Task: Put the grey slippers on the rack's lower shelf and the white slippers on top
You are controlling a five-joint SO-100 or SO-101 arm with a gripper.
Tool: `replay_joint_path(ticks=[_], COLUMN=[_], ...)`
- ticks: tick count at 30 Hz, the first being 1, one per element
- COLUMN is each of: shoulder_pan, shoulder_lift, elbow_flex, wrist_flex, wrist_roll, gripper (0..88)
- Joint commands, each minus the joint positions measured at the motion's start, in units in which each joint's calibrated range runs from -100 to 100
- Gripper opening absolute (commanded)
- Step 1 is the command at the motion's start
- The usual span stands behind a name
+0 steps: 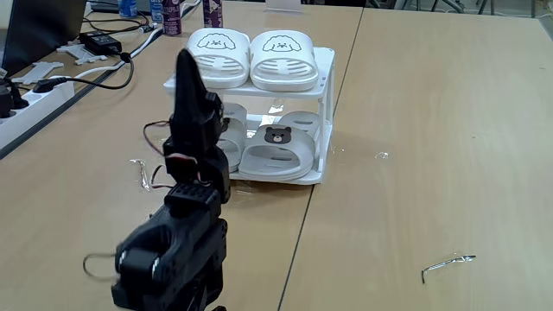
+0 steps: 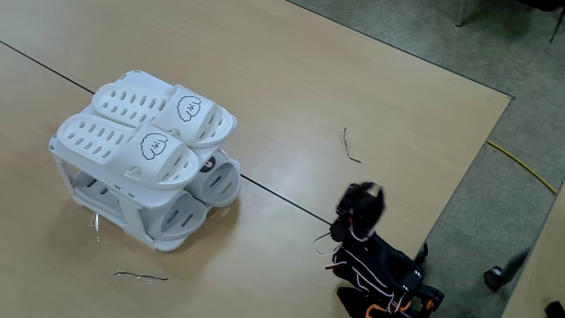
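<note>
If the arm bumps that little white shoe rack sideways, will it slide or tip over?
Probably slide first: the rack looks like light, glossy plastic on a smooth table. It may wobble, since its corner posts are thin and the white slippers load the top. The grey slippers below overhang the lower shelf, so they could slip off.

Clutter around the pale wooden bench (image 1: 432,130)

A white power strip (image 1: 34,97) lay along the left edge in a fixed view, black cables (image 1: 104,73) looping beside it near a black adapter (image 1: 102,41). Bottles (image 1: 173,15) stood at the far edge. A bent bit of wire (image 1: 448,262) rested on the bare wood at the right, another (image 2: 350,147) showing in a fixed view from above. Grey floor (image 2: 494,53) lay beyond, crossed by a yellow cable (image 2: 525,168).
</note>
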Motion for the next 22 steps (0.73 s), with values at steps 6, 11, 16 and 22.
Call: replay_joint_path(ticks=[6,11,16,22], shoulder_pan=[-0.1,-0.1,-0.1,-0.1], shoulder_lift=[-11.4,-11.0,-11.0,-11.0], elbow_flex=[0.3,0.3,0.3,0.3], wrist_flex=[-5.7,-5.3,-5.3,-5.2], wrist_roll=[0.4,0.4,0.4,0.4], gripper=[0.6,0.6,0.6,0.6])
